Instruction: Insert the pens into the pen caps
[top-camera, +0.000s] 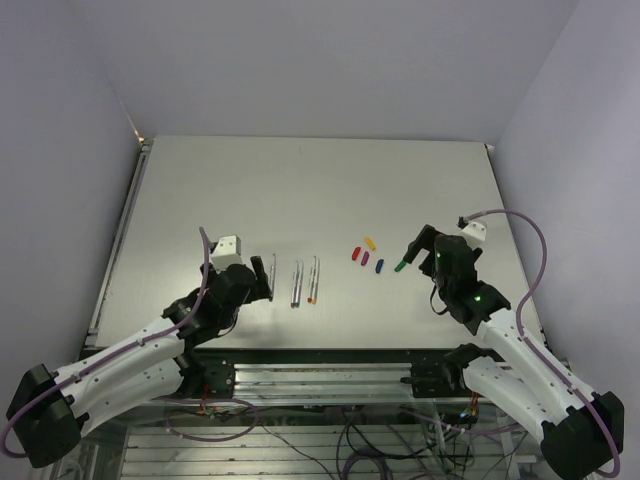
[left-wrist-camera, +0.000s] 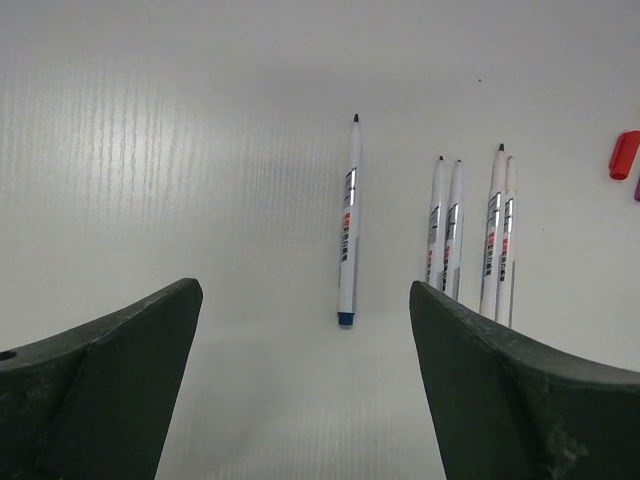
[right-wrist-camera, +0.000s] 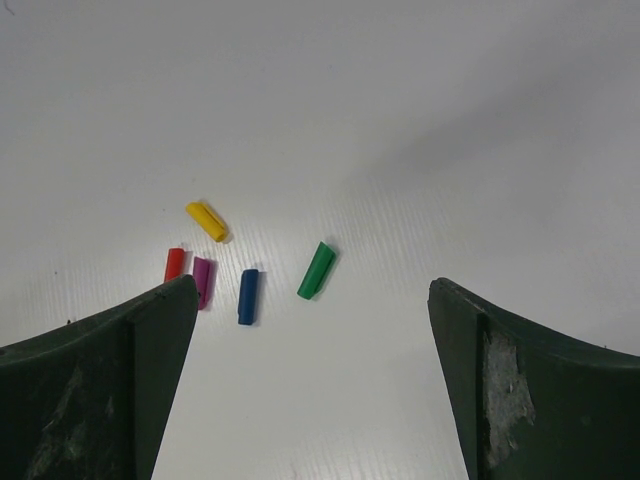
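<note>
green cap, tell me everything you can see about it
The green cap is a short stubby tube, smooth plastic by its look, solid green. It lies flat on the white table, slanted, its far end leaning right in the right wrist view. It sits apart from the rest; the blue cap is nearest, to its left. Only the table touches it. The right gripper hangs open just short of it, holding nothing.

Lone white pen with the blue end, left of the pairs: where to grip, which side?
Mid-barrel on the lone white pen, from straight above, fingers closing across its width. It lies flat with bare white tabletop either side. The open left end effector faces it.
</note>
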